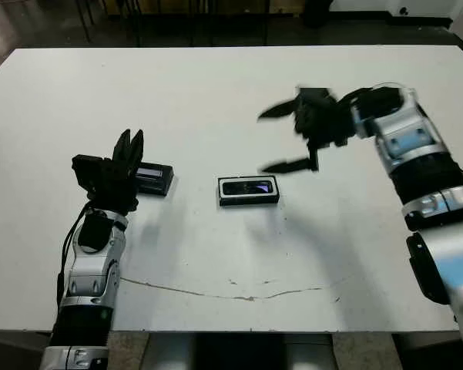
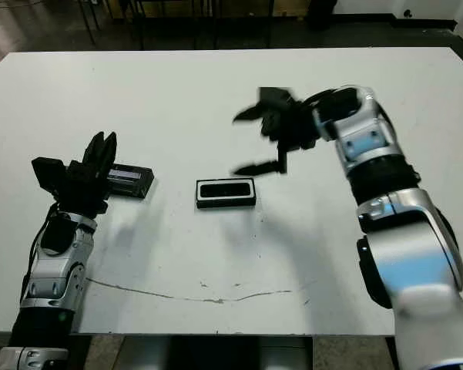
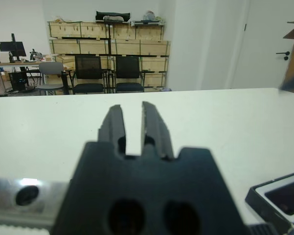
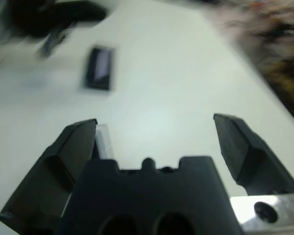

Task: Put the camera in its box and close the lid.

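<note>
Camera [image 1: 248, 186] sits inside the box [image 1: 248, 200], screen up, near mid-table, so what's left, by my read, is the lid. Lid [image 1: 153, 179] lies flat on the table just beside the left gripper [image 1: 129, 151], on its inner side, toward the box; in the head views it overlaps the gripper body, which is really well above it. Lid's long axis runs across the table, roughly parallel to the box's long axis, and the two are apart with bare table [image 1: 216, 92] between them. Left gripper has its fingers drawn nearly together, a narrow slot between them, nothing held. Right gripper [image 1: 286, 139] is spread wide and empty, hovering above the table beyond the box and toward the robot's right side; blurred, so exact height is unclear. Left arm is clearly the nearer one to the lid; right is nearer the box. Nothing stands between lid and box. Likely catch: the left fingers point past the lid, not down at it, so the wrist needs reorienting to get a grip on it.
</note>
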Available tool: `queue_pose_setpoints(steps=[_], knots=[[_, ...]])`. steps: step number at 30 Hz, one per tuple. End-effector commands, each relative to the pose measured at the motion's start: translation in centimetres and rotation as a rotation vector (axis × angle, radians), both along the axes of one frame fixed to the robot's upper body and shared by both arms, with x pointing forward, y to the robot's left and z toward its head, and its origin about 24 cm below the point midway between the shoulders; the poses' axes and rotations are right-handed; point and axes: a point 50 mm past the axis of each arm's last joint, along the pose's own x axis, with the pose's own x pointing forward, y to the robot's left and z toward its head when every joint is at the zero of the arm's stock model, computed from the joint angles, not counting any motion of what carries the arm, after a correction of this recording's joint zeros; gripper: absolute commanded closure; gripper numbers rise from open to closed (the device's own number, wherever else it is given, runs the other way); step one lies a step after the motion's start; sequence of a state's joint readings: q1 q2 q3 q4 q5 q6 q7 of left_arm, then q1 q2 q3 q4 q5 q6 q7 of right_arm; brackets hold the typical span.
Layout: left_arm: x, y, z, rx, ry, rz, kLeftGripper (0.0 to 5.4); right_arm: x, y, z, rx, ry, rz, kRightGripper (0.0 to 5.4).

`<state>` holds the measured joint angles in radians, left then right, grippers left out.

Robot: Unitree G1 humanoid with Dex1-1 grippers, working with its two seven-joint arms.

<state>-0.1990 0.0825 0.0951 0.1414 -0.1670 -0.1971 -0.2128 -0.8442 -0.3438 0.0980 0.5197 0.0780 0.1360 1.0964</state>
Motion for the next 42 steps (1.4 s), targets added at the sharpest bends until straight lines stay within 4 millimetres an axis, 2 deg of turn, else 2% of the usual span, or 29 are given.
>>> queue_pose_setpoints(steps=[1, 5, 10, 14, 19, 23, 27, 32, 38, 42], knots=[[-0.1, 0.6, -0.5, 0.022, 0.028, 0.010, 5.40, -1.7, -0.7, -2.6, 0.147, 0.009, -0.228, 0.40], [0.0, 1.3, 0.4, 0.075, 0.003, 0.019, 5.40, -3.9, -1.1, -4.5, 0.209, -0.064, -0.379, 1.31], [0.8, 3.2, 2.8, 0.157, -0.028, -0.009, 5.40, -5.7, -1.7, -6.0, 0.223, -0.106, -0.436, 2.43], [1.3, 4.9, 5.1, 0.317, -0.012, -0.062, 5.40, -6.6, -2.2, -6.7, 0.241, -0.079, -0.471, 3.35], [2.7, 7.2, 7.9, 0.553, 0.111, -0.214, 5.40, -7.2, -2.3, -6.9, 0.258, -0.067, -0.464, 4.49], [4.6, 8.2, 9.7, 0.697, 0.264, -0.324, 5.40, -7.3, -1.9, -7.0, 0.255, -0.061, -0.450, 5.35], [6.6, 8.3, 10.4, 0.788, 0.410, -0.393, 5.40, -7.3, -1.6, -7.0, 0.246, -0.055, -0.448, 5.38], [8.7, 7.4, 9.2, 0.805, 0.620, -0.476, 5.40, -7.2, -1.5, -7.0, 0.245, -0.052, -0.432, 5.38], [9.6, 5.8, 7.2, 0.845, 0.823, -0.540, 5.40, -7.4, -1.7, -7.1, 0.223, -0.055, -0.434, 5.38], [9.8, 4.9, 6.1, 0.917, 0.871, -0.558, 5.40, -7.6, -1.6, -7.2, 0.213, -0.040, -0.444, 5.38]])
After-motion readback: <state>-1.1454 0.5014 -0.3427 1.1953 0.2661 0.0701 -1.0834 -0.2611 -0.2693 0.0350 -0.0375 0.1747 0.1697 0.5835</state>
